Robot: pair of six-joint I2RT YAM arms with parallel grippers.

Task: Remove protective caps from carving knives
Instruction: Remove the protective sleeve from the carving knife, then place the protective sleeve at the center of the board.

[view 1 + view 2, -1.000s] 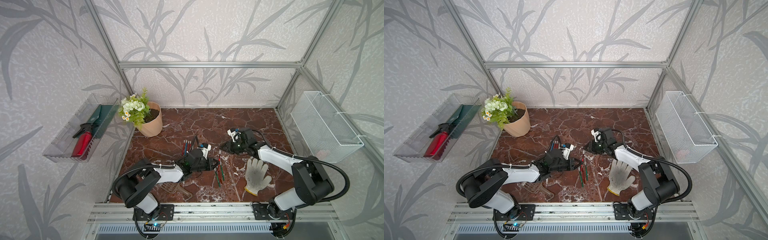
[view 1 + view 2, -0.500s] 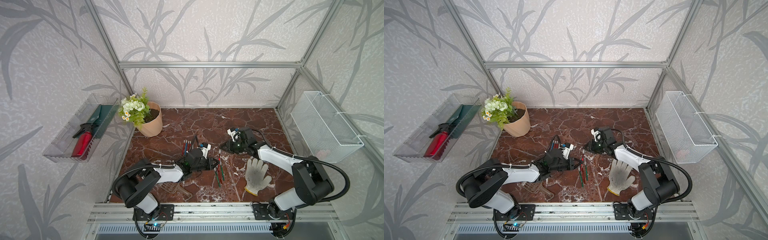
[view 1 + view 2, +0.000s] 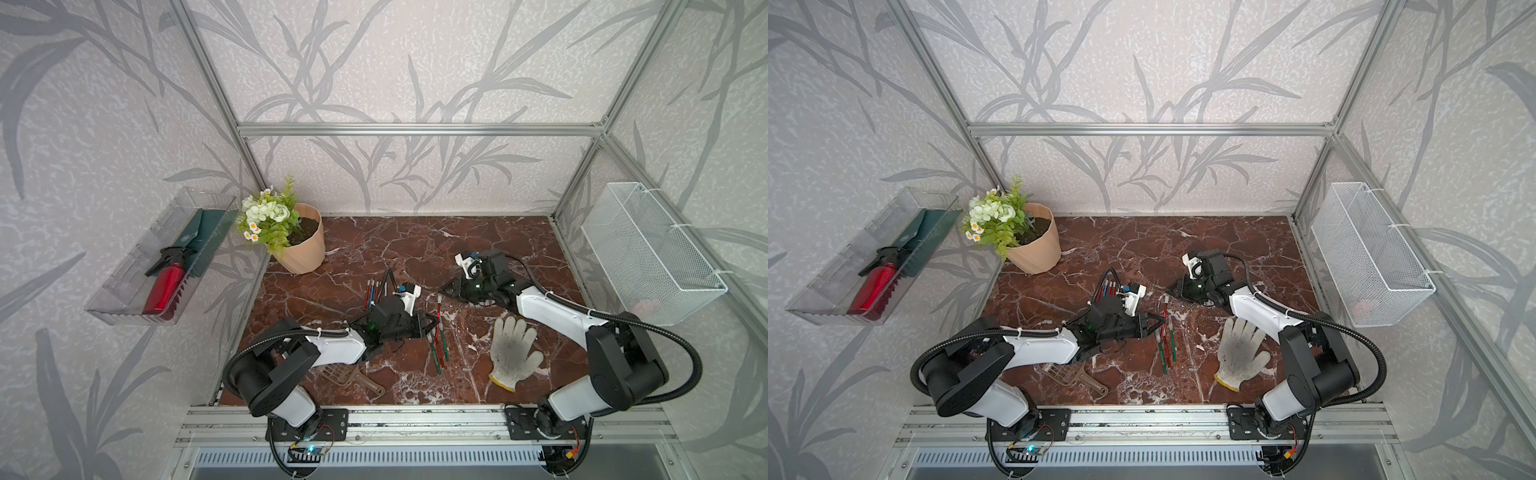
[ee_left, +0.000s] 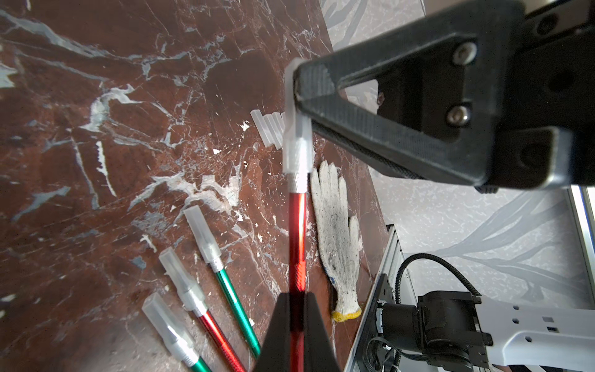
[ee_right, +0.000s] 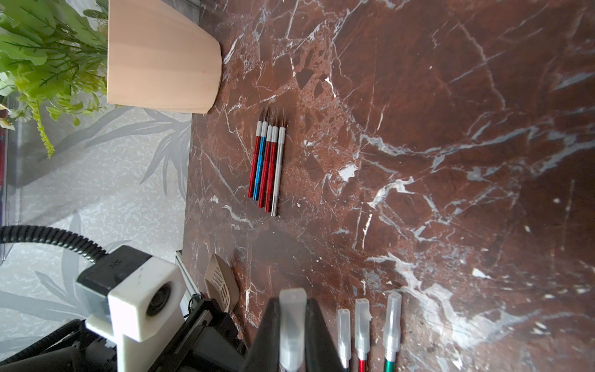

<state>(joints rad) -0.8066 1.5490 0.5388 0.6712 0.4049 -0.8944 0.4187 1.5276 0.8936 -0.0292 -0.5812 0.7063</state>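
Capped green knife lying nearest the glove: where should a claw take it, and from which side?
Probably mid-handle on the green knife, behind its silver collar, coming straight down with jaws across the shaft. It lies flat on the marble table, so only its top is open, and that leaves its cap free for pulling. The red capped knife lies close alongside, so keep jaws narrow.

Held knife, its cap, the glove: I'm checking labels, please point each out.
Held knife [image 4: 297, 238]: left wrist view, middle of red handle.
Cap [image 4: 297, 151]: left wrist view, lower half of sleeve.
Glove [image 4: 341, 251]: left wrist view, palm.
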